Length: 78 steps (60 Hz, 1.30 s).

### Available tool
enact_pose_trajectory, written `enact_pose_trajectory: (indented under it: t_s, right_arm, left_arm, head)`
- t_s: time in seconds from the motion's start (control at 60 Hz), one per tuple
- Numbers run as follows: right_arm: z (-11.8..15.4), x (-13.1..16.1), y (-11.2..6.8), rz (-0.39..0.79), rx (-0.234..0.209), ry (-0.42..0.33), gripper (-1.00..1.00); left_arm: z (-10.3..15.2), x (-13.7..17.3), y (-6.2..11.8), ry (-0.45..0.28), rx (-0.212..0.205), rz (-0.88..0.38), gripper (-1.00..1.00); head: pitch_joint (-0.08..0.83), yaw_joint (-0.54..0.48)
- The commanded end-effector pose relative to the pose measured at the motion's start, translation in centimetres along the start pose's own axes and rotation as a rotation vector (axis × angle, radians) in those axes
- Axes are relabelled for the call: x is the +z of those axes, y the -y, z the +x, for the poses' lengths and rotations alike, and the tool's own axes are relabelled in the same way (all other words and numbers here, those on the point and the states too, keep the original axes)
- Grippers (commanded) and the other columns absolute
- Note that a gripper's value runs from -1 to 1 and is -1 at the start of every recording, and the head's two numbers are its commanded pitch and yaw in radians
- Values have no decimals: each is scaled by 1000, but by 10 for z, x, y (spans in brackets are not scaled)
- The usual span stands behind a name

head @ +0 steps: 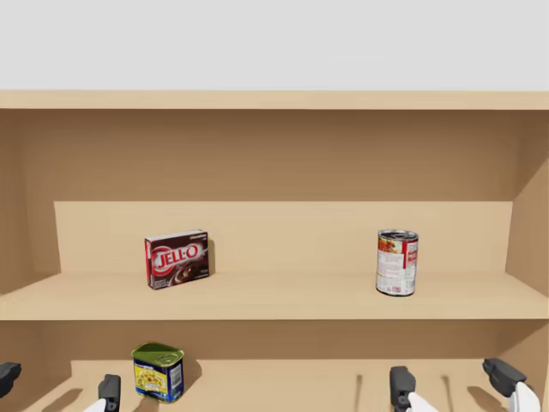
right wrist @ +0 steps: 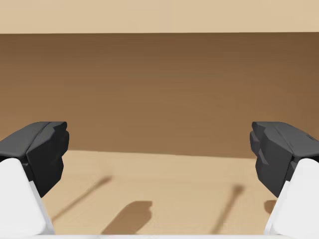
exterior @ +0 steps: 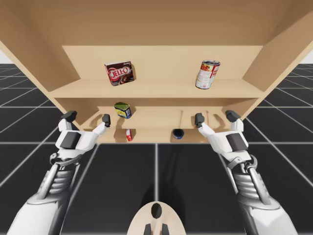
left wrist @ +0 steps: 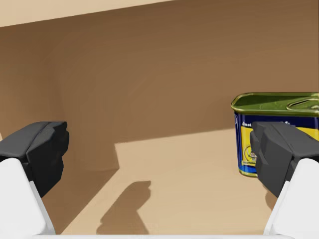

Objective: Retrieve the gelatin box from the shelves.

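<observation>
Left gripper (left wrist: pixel 159 147) and right gripper (right wrist: pixel 159 147) jaws gape empty; left finger (left wrist: pixel 279 149) half-hides green-topped can (left wrist: pixel 271 107).

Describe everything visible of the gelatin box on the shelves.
The gelatin box is a small, dark maroon carton, cardboard by its look, with a red-and-white front and a dark dessert pictured. It stands upright on a long edge, closed, turned slightly. It sits left of middle on the upper shelf, well apart from the red-and-white can; only the shelf touches it.
</observation>
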Motion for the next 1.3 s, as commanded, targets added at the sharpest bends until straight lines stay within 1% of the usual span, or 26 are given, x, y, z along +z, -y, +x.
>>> enact_pose_trajectory:
  t_s: [0.017,0.05,0.083,0.1,0.133,0.15,0.217,0.233,0.267,0.3,0.317,0.35,0.45,0.467,0.533,0.55,0.6,0.717,0.917,1.05,1.1,1.183,1.233,1.25,1.3]
  right_arm:
    - [-1,2,-4,-34,-4,-10,-1000]
    - [-1,2,-5,-17,-10,-7,-1000]
    - [0,1,-5,20,-27,-17,-1000]
    - [0,1,-5,17,-23,-17,-1000]
    - [1,0,-6,-1,4,-46,-1000]
    - [0,1,-5,29,-6,-40,-1000]
    - [0,0,-5,12,1,-39,-1000]
    - [0,0,-5,6,8,-37,-1000]
    - [0,0,-5,4,9,-37,-1000]
    - [-1,0,-5,2,11,-37,-1000]
    - [-1,0,-5,2,11,-37,-1000]
    - [-1,0,-5,1,14,-36,-1000]
    - [-1,0,-4,-2,13,-38,-1000]
    - [-1,-1,-4,-4,12,-39,-1000]
    - [-1,-1,-3,-6,12,-40,-1000]
    - [-1,-1,-3,-6,12,-41,-1000]
    - [-1,-1,-3,-6,13,-41,-1000]
    - [-2,-1,-3,-2,14,-45,-1000]
    - [-2,-1,-3,5,14,-54,-1000]
    - [-2,-1,-3,11,13,-59,-1000]
    - [-3,-1,-4,12,12,-60,-1000]
    - [-3,-1,-5,14,11,-61,-1000]
    - [-3,-1,-5,15,12,-61,-1000]
    - [-4,-1,-4,12,11,-63,-1000]
    - [-4,-1,-4,11,10,-65,-1000]
  left_arm:
    - [0,0,0,0,-6,-1,-1000]
    - [-1,0,0,0,-7,-2,-1000]
    - [-1,0,0,1,-8,-1,-1000]
    - [-1,0,0,0,-7,-1,-1000]
    - [-1,0,0,1,-7,-1,-1000]
    - [-1,0,0,1,-7,-1,-1000]
    - [-1,0,0,1,-8,0,-1000]
    - [-1,0,0,1,-8,-1,-1000]
    - [-1,0,0,1,-9,-1,-1000]
    - [-1,0,0,0,-10,-2,-1000]
    - [-1,0,0,0,-10,-2,-1000]
    - [-1,0,0,-1,-10,-2,-1000]
    - [-1,0,0,-3,-14,-2,-1000]
    - [-1,0,0,-4,-15,-3,-1000]
    - [-2,0,0,-5,-16,-4,-1000]
    - [-2,0,0,-5,-17,-4,-1000]
    - [-2,0,0,-5,-17,-4,-1000]
    - [-2,0,0,-6,-17,-3,-1000]
    - [-2,0,0,-8,-16,-2,-1000]
    - [-2,0,1,-9,-13,-3,-1000]
    - [-1,0,0,-10,-9,-4,-1000]
    - [2,2,2,-29,37,-26,-1000]
    - [8,6,4,-57,51,-32,-1000]
    - [16,11,5,-85,79,-30,-1000]
    - [26,17,6,-99,99,-42,-1000]
  head:
    - [15,-10]
    - [18,-11]
    - [28,-12]
    - [32,-12]
    - [46,-11]
    - [59,-9]
    - [105,-3]
    - [139,2]
    - [162,6]
    - [204,14]
    - [204,14]
    - [250,25]
    - [309,42]
    - [330,47]
    - [359,54]
    - [381,60]
    - [400,69]
    - [481,128]
    - [561,227]
    - [581,257]
    - [585,257]
    - [592,252]
    - [596,253]
    - [598,253]
    - [598,253]
